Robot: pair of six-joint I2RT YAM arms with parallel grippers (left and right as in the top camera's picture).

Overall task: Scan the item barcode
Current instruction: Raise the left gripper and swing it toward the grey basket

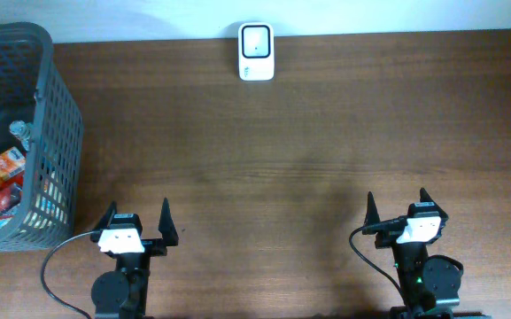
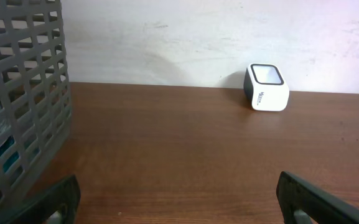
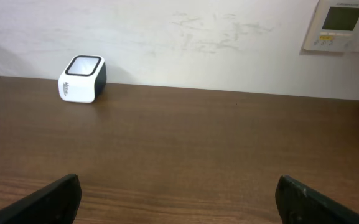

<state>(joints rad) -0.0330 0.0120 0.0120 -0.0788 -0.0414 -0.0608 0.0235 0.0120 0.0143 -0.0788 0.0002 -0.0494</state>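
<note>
Colours noted
White scanner [image 1: 256, 51], dark-framed window; grey lattice basket [image 1: 60, 151]; orange and red packets [image 1: 7, 166]; brown wood-grain table [image 1: 326, 151].

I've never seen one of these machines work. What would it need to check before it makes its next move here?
1. Left gripper open and empty: ok.
2. Right gripper open and empty: ok.
3. Scanner upright, nothing in front of it: ok.
4. Packets waiting in the basket: ok.
5. Printed code showing on any packet: cannot tell.
6. A packet already in hand for scanning: not ok.
</note>
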